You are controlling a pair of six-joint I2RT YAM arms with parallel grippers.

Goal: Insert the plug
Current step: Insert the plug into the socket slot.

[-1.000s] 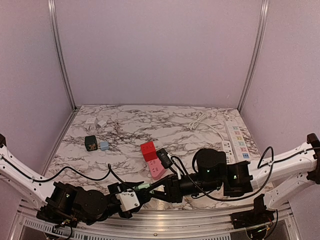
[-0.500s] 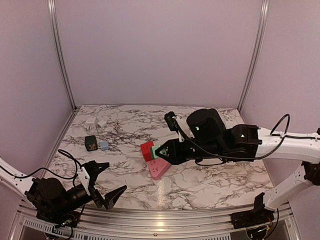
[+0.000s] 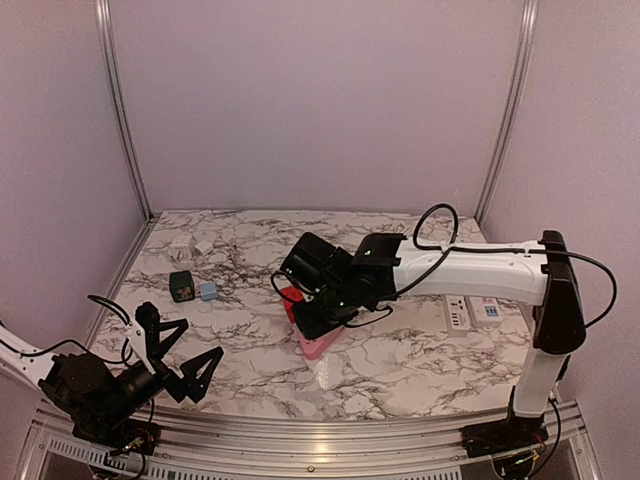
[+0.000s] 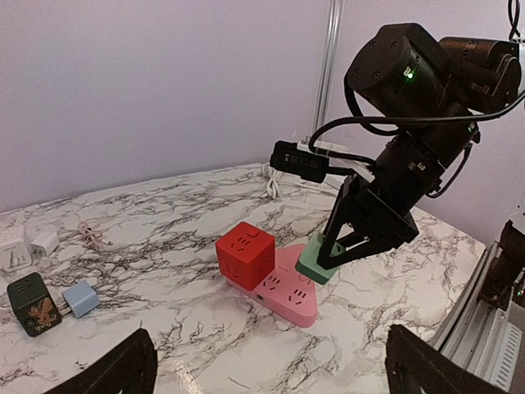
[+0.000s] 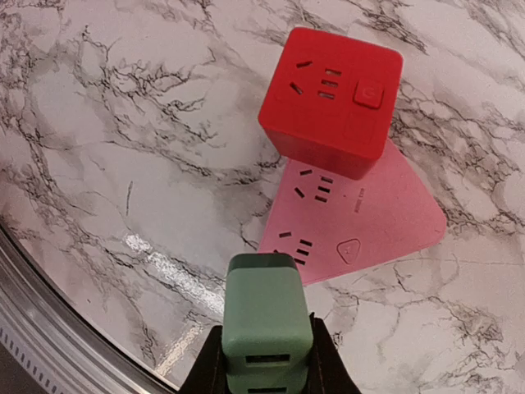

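The right arm (image 3: 480, 268) is white with black joints (image 3: 322, 266), looping black cables (image 3: 438, 213) and seemingly a green light (image 4: 406, 72).

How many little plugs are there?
5. Two white plugs far left at the back, a dark green plug and light blue plug beside each other nearer, and the green plug in the right gripper. Others may be hidden.

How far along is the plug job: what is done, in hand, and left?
Done: the right gripper grips the green plug. In hand: the plug hangs at the edge of the pink socket block, not seated. Left: line it up and push it into a free socket. The left gripper is open, idle.
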